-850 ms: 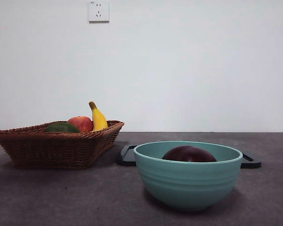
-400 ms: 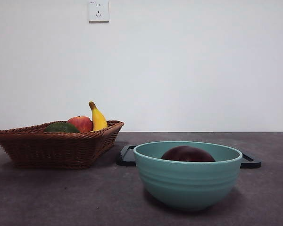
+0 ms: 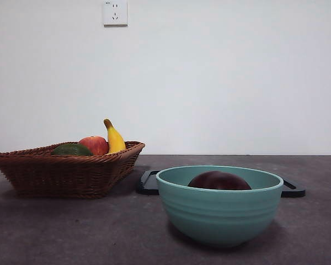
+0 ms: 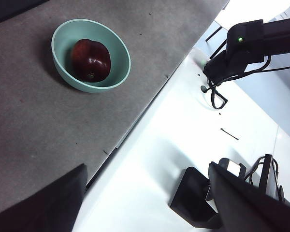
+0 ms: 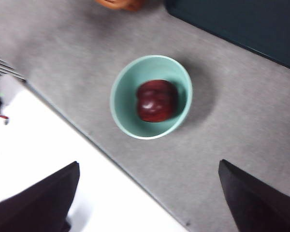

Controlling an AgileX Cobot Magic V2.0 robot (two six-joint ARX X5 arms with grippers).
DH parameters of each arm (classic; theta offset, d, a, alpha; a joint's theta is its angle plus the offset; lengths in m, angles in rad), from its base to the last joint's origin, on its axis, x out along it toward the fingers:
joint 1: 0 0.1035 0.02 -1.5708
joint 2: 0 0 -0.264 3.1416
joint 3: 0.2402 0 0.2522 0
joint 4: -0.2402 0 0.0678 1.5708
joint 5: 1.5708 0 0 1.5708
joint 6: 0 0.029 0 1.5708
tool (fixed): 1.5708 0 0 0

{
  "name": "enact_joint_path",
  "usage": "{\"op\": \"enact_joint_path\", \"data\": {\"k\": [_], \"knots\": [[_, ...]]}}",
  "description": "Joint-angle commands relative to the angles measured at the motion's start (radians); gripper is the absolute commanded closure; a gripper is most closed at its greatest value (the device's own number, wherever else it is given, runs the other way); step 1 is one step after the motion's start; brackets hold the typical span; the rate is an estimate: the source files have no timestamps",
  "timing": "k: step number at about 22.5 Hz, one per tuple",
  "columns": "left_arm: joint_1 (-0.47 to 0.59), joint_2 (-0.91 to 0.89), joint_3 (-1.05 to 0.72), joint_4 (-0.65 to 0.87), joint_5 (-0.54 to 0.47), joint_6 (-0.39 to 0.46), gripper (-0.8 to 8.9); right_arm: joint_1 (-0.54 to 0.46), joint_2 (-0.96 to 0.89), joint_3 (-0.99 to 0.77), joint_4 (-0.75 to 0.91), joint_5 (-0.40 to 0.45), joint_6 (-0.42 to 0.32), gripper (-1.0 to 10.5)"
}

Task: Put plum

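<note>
Nothing has shifted since the earlier frames except a slight roll of the plum (image 3: pixel 219 180), which lies inside the teal bowl (image 3: pixel 219 212). Both grippers are held high above the table, jaws spread wide, nothing grasped.

Front view is exposing evenly, soft diffuse light, white wall (image 3: pixel 220 77) reading slightly grey; bowl (image 3: pixel 219 212) is casting a faint shadow on the table (image 3: pixel 71 232). Left wrist view is blowing out on the white surface (image 4: pixel 183 140) beside the table, sharp otherwise, with a small highlight on the plum (image 4: pixel 91 60). Right wrist view is showing blur overall, soft edges on bowl and plum, shadow falling beside the bowl.
</note>
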Motion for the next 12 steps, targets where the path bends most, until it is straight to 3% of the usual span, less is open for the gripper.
{"op": "enact_joint_path", "data": {"k": [1, 12], "knots": [[-0.004, 0.005, 0.011, 0.011, 0.006, 0.016, 4.11, 0.017, 0.061, 0.019, 0.037, 0.023, -0.008, 5.3], [-0.004, 0.005, 0.011, 0.011, 0.006, 0.016, 4.11, 0.14, 0.311, 0.019, 0.172, 0.135, -0.005, 6.0]]}}
